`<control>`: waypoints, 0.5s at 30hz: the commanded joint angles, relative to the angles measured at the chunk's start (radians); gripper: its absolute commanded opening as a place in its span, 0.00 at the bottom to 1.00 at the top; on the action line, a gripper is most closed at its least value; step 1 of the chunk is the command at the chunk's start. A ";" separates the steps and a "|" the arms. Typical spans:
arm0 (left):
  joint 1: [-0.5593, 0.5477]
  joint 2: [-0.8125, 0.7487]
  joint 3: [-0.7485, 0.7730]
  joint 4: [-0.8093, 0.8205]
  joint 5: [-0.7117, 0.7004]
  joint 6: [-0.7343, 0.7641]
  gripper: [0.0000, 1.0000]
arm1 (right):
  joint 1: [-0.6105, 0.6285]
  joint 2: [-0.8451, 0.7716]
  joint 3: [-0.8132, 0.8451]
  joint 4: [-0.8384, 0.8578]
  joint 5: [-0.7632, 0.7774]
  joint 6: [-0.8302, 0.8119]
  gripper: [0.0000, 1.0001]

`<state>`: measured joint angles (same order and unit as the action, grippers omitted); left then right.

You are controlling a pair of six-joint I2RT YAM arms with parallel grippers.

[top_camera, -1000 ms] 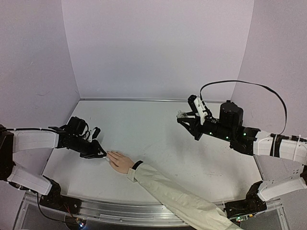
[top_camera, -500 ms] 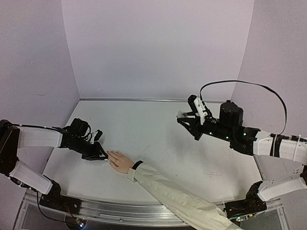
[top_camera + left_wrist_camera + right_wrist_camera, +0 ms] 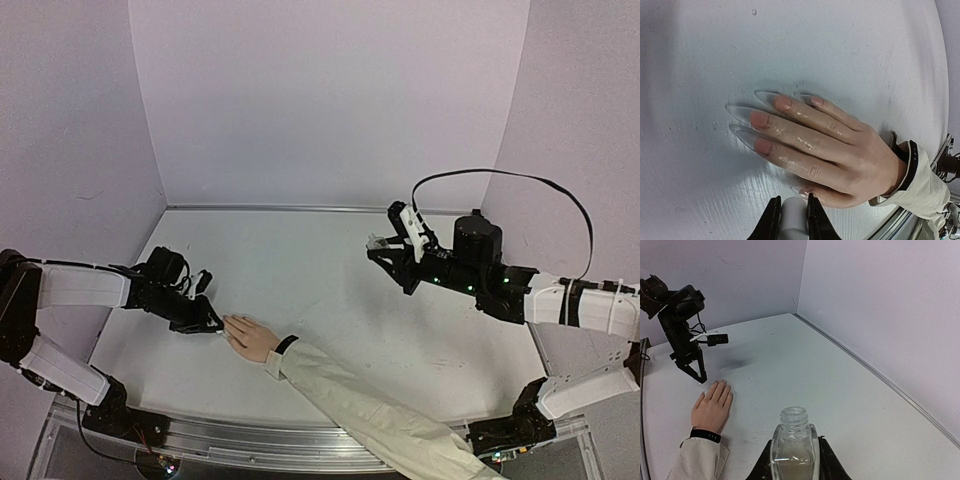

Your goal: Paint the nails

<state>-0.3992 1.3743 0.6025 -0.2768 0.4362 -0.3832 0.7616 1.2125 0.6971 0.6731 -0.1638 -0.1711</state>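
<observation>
Right tool [image 3: 793,462], shifted slightly left, pinches a clear glass bottle [image 3: 792,437]; left tool [image 3: 791,205] pinches a white cylinder [image 3: 792,220] over the white counter [image 3: 840,45].

No legible txt, nos., brands or signs in any view. Clear glass bottle [image 3: 792,450] w/ open neck: no readable label; thin black wristband [image 3: 913,155], long clear pointed nails [image 3: 742,112], white cylindrical cap [image 3: 792,217]: all plain.

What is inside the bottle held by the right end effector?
The bottle is uncapped clear glass, with pale liquid in its lower part. Its depth cannot be seen: the right end effector flanks it and the frame cuts off its base.
</observation>
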 commanded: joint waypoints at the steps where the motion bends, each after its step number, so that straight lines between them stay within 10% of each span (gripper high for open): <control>1: 0.000 -0.014 0.034 0.045 -0.030 0.001 0.00 | -0.005 -0.007 0.015 0.064 0.002 -0.002 0.00; 15: 0.000 -0.107 0.006 0.014 -0.069 -0.018 0.00 | -0.005 -0.015 0.010 0.063 -0.005 0.004 0.00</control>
<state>-0.3992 1.3266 0.6022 -0.2783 0.3786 -0.3935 0.7616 1.2125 0.6971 0.6731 -0.1642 -0.1711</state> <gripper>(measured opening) 0.152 0.217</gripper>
